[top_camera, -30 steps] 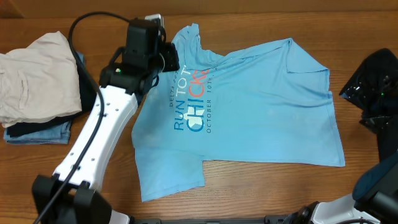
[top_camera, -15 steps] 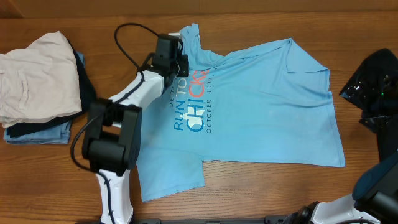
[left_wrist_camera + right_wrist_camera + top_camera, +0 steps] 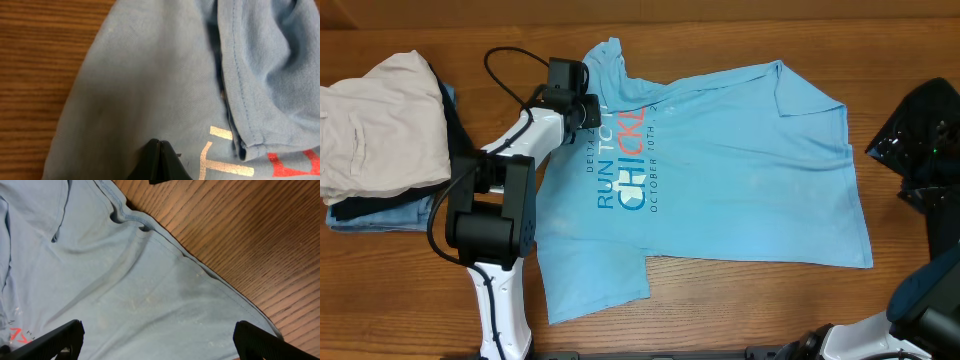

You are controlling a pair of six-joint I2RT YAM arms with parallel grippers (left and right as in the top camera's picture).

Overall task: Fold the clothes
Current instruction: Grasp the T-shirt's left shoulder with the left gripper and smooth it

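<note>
Left gripper (image 3: 160, 161) closed, pinching sky-blue T-shirt (image 3: 740, 170) beside chest lettering (image 3: 625, 165), likely to tug it straight | right gripper (image 3: 156, 342) wide open over shirt edge, idle | shirt unfolded on wooden table (image 3: 720, 300)

The T-shirt (image 3: 750, 180) reads "RUN TO", a partly hidden "CHICK", and "OCTOBER 10TH".

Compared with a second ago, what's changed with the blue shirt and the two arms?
The left fingers have shut on the blue shirt near its neck opening and dragged that upper end a little toward the robot's left, so the print shifted with it. The shirt's lower edge barely moved. The right fingers stayed open and still, and the pile of clothes is as it was.
</note>
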